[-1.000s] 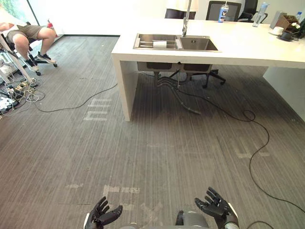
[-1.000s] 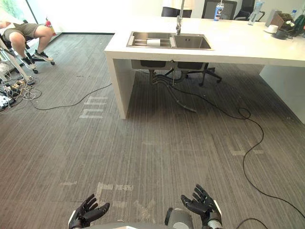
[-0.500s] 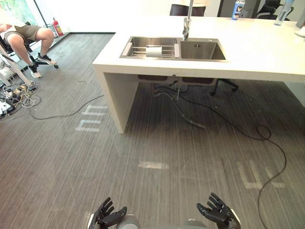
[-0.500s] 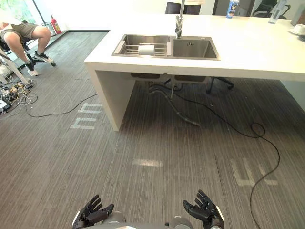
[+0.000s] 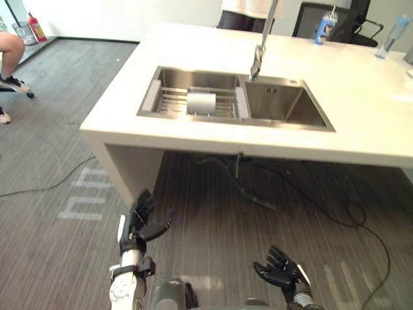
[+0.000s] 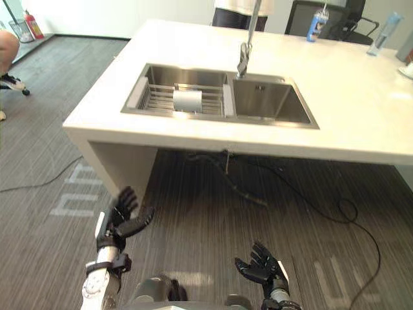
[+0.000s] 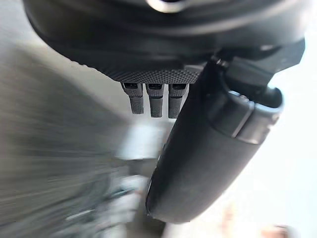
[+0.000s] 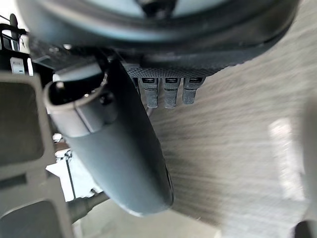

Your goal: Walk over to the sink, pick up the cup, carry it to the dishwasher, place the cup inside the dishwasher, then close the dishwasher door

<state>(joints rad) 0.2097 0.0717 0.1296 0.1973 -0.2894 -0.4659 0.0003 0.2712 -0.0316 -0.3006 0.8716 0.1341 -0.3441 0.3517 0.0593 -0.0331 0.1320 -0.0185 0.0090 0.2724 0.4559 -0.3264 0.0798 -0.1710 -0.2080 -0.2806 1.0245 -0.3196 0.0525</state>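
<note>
Sink [image 5: 284,124] set in the counter [image 5: 361,103], toward its left edge. In the left basin, a rack [image 5: 169,103]; on the rack, the cup [image 5: 201,102], on its side. Tap [image 5: 258,61] behind the divide between basins. Bottle [image 5: 326,29] near the far edge, chair [image 5: 310,18] behind it. Left hand [image 5: 143,223] before the front left corner, right hand [image 5: 279,271] nearer, rightward.

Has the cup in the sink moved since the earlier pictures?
No. The cup still lies on the rack in the sink's left basin, left of the tap; the camera has come nearer.
</note>
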